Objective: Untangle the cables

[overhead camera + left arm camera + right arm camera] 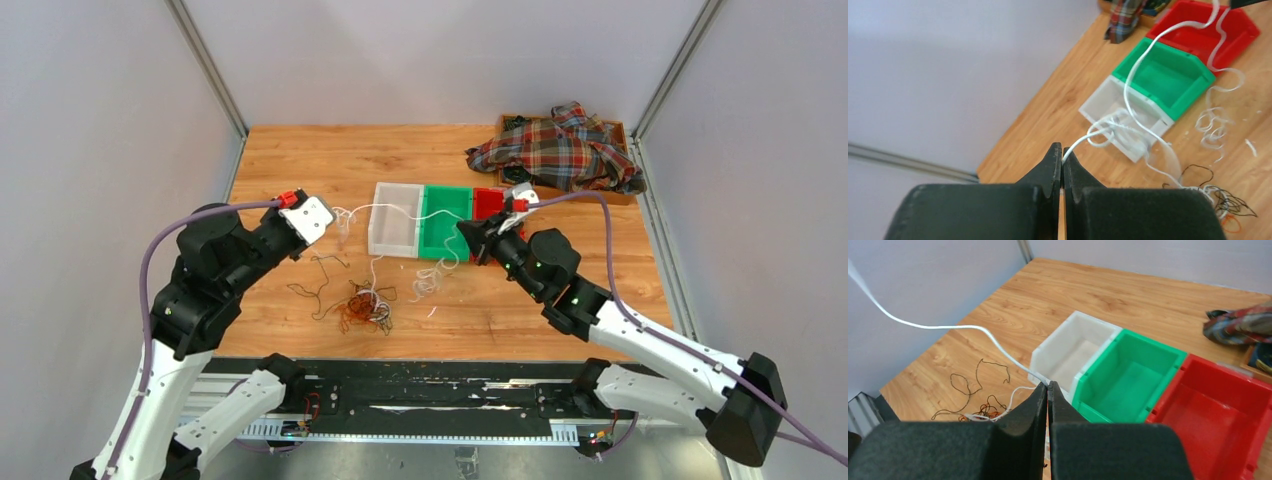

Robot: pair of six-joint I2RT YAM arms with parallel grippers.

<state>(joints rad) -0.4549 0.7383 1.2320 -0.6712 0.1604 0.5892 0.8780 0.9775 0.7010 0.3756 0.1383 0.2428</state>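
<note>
Wood counter: left claw and right claw each pinched shut on white cable strung between; seems feather-light, limp, slippery, best held near ends, clear of tangle.

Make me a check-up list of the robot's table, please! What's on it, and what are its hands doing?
Surface: wooden table, no spills seen.
Job's things: white cable stretched above the bins; tangle of orange, black and white wires on the table.
Clutter: white bin, green bin, red bin in a row; plaid cloth on wooden tray, far right corner.
Grippers: left gripper and right gripper each shut on the white cable.
Cables: purple arm cables run along both arms.
Surroundings: grey walls; metal corner posts; black metal rail along the table's front edge.
</note>
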